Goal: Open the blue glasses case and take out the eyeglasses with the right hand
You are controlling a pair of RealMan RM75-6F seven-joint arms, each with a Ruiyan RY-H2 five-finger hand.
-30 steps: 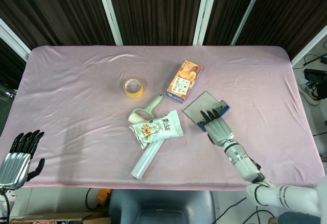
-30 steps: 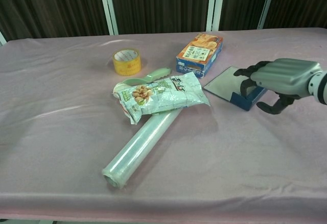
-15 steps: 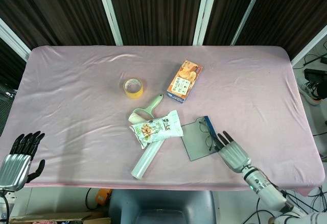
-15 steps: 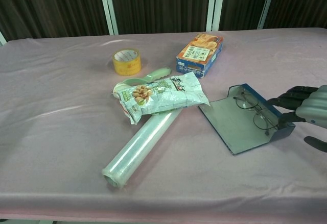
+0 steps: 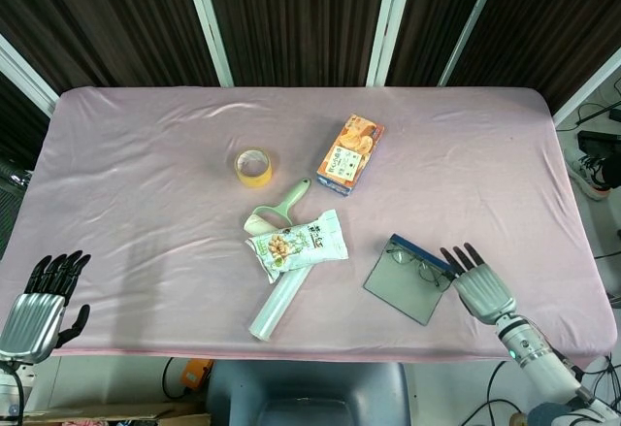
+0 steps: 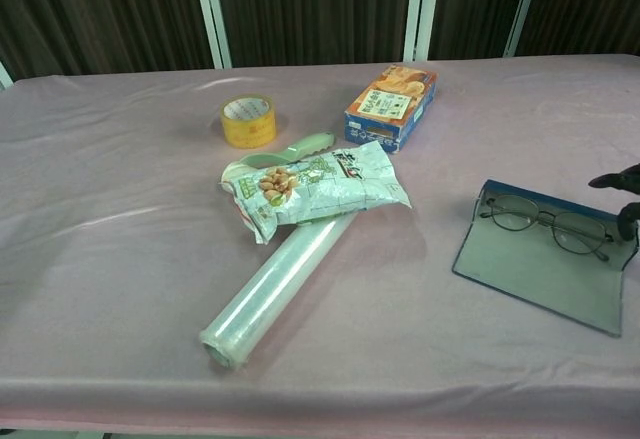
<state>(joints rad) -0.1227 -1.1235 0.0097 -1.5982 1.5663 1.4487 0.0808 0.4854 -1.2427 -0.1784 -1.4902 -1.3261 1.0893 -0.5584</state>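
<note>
The blue glasses case lies open near the table's front right, its grey lid flat on the cloth. The eyeglasses rest folded in the blue tray along the case's far edge. My right hand sits just right of the case with its fingers stretched out and spread, holding nothing. In the chest view only its dark fingertips show at the right edge, close to the case's end. My left hand hangs off the front left corner, fingers apart and empty.
A snack bag lies over a clear film roll left of the case. A green-handled roller, a yellow tape roll and an orange box sit further back.
The case was already open under my right hand; it has turned around and slid toward the front right. My right hand drew back to the right of it.
</note>
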